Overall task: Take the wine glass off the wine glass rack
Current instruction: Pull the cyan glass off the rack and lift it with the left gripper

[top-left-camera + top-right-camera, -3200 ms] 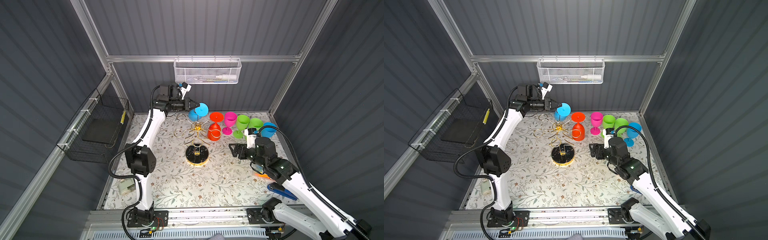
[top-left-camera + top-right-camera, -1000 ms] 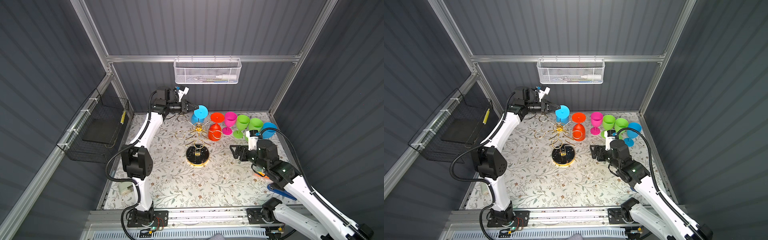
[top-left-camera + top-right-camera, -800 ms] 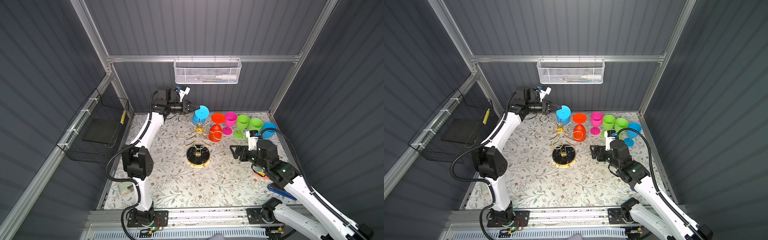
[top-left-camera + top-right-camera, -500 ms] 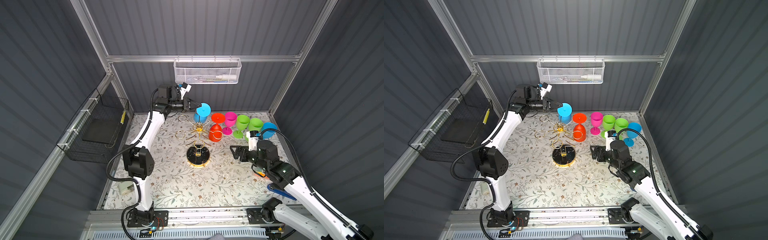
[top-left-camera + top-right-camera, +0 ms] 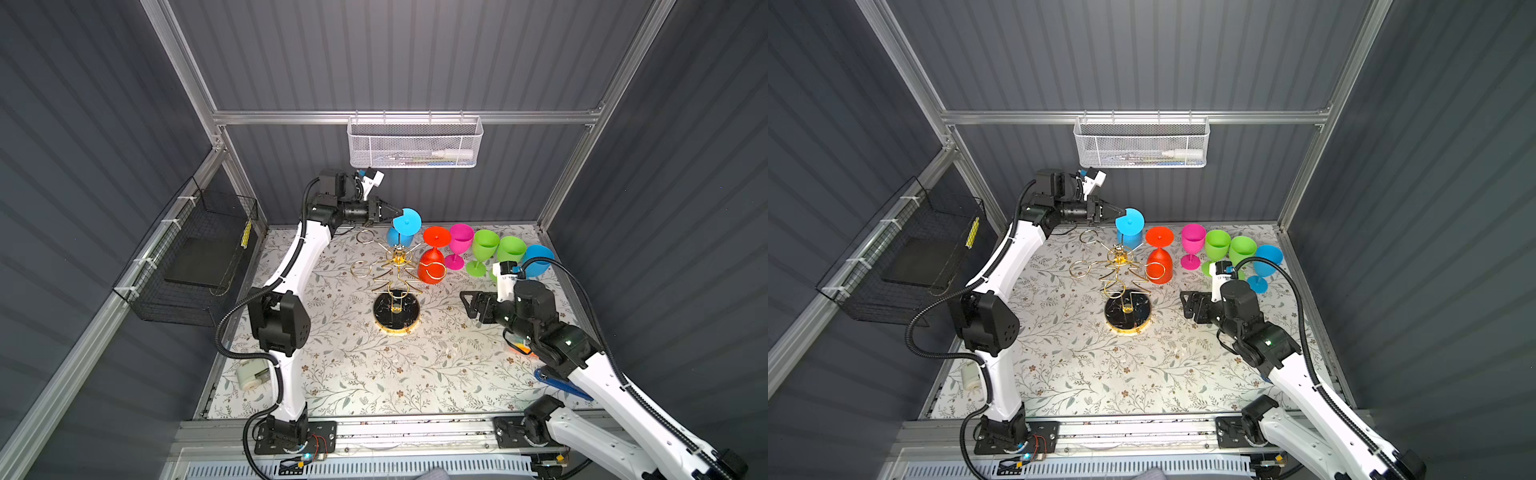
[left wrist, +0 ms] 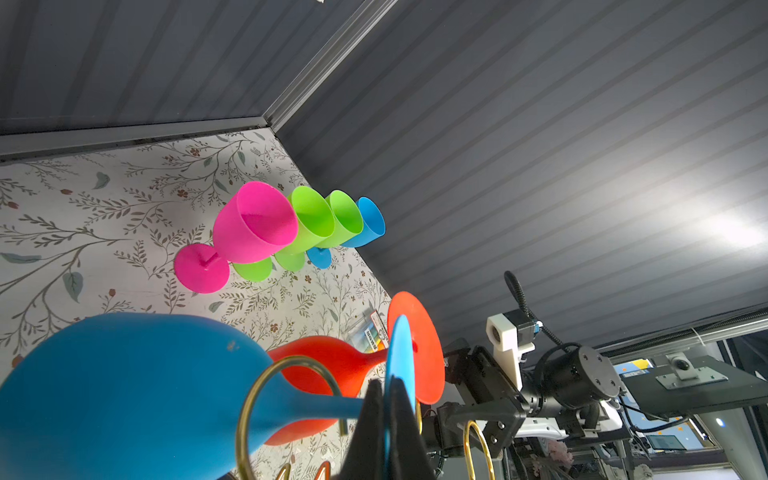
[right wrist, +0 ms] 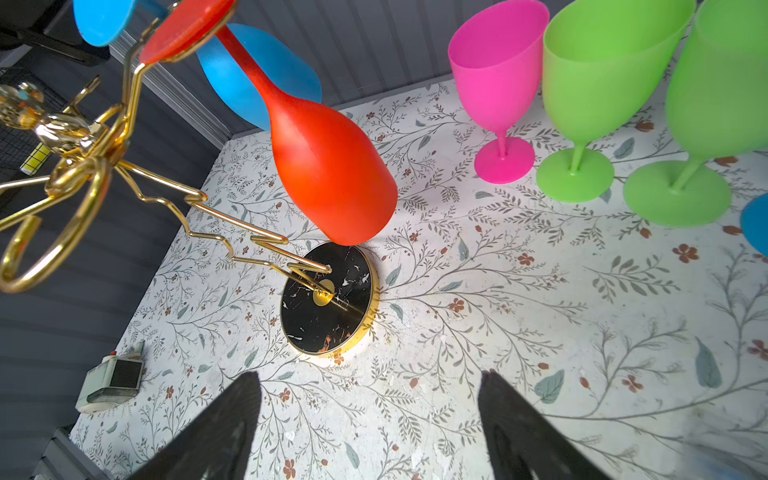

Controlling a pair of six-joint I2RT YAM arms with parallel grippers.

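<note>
over floral table, left pincer clamps blue wine glass foot.

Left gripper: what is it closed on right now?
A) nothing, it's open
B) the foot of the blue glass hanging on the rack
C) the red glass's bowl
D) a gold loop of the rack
B: the left wrist view shows the left gripper pinched shut on the foot's edge of the blue wine glass hanging on the wine glass rack.

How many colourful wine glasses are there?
6: blue glass and red glass inverted on the gold rack; pink glass, two green glasses, second blue glass standing beside it.
</note>
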